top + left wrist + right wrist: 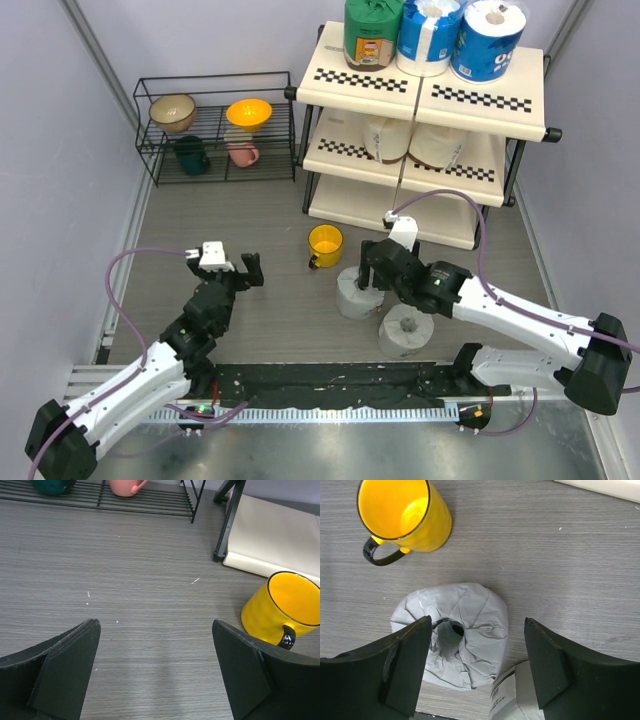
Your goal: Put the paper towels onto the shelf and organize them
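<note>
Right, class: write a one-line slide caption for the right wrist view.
Open gripper over a grey paper towel roll, yellow mug nearby.

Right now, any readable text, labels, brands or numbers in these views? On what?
Nothing can be quoted; no text is legible.
Green-wrapped roll, top of shelf: printed label, too blurred.
Blue-and-white rolls: blue print, letters not legible.
Grey roll at the right wrist view's lower edge: white label, black print too small.
Yellow mug: no print visible.

A grey-white roll [480,615] is wrapped in crinkled matt paper; the yellow cup [434,527] is finished dimpled and glossy.
</note>
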